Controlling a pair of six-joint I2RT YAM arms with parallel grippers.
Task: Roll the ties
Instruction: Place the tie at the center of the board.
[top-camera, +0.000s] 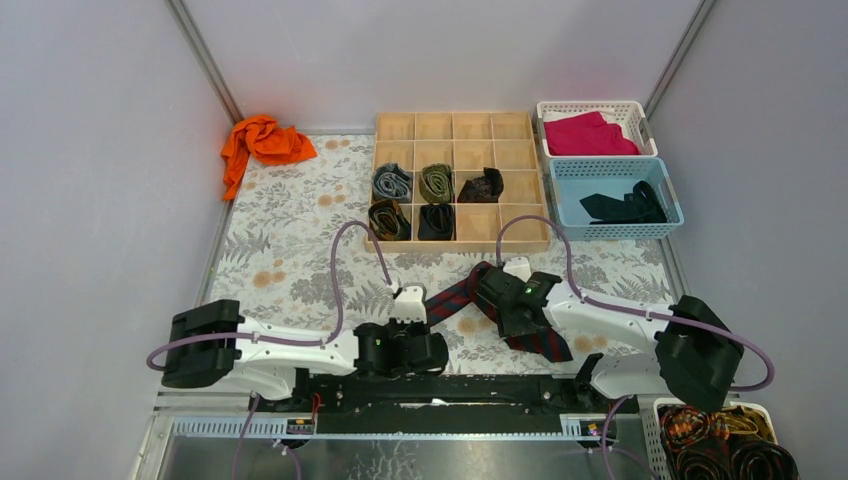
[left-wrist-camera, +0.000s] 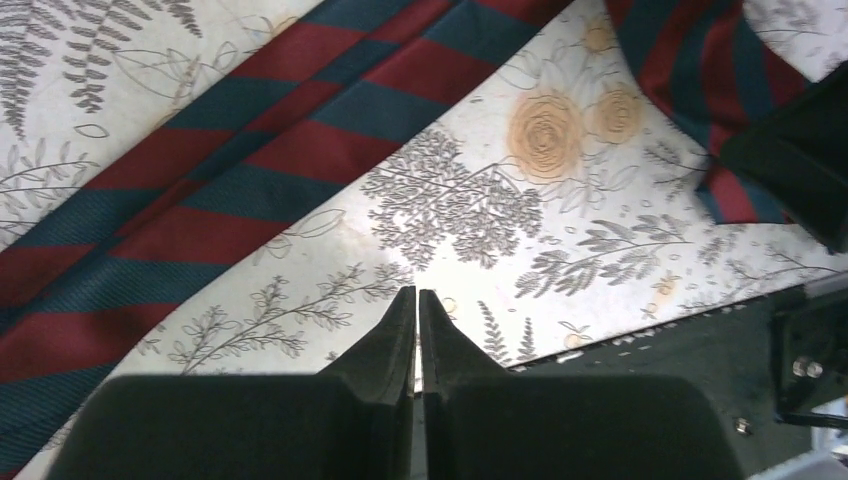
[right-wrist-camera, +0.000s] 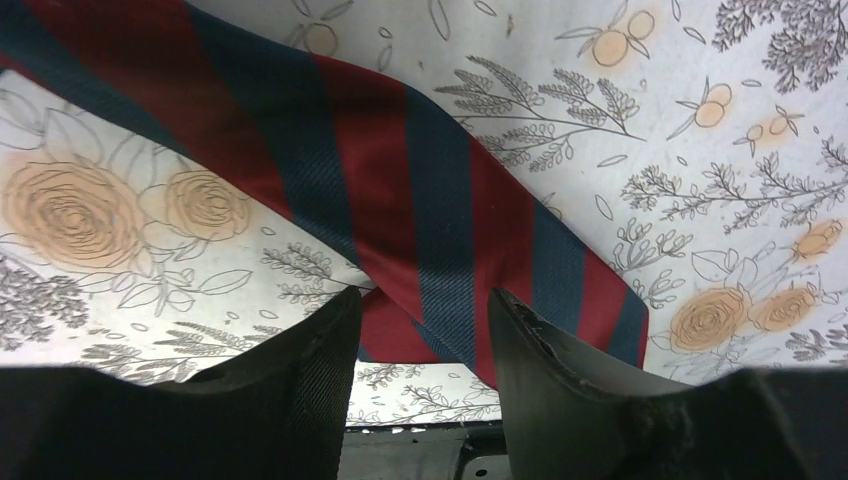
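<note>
- Navy-and-red striped tie: we count one, unrolled, lying slantwise on the floral surface at the near middle, between the two arms.
- We see the right gripper with its jaws well apart just above the striped tie, which runs under the gap; nothing is clamped.
- We see the left gripper with its fingers almost together, only a slit between them, holding nothing, above bare surface beside the tie.
- In the wooden organiser, far middle, we count five rolled ties, one per compartment: grey-blue coil, olive coil, dark coil, brown coil, black coil.
- The blue basket, far right, holds one loose black tie.
- The white basket behind it holds one magenta cloth.
- One orange cloth lies far left.
- The near-right basket holds several patterned coils; we cannot count them.
</note>
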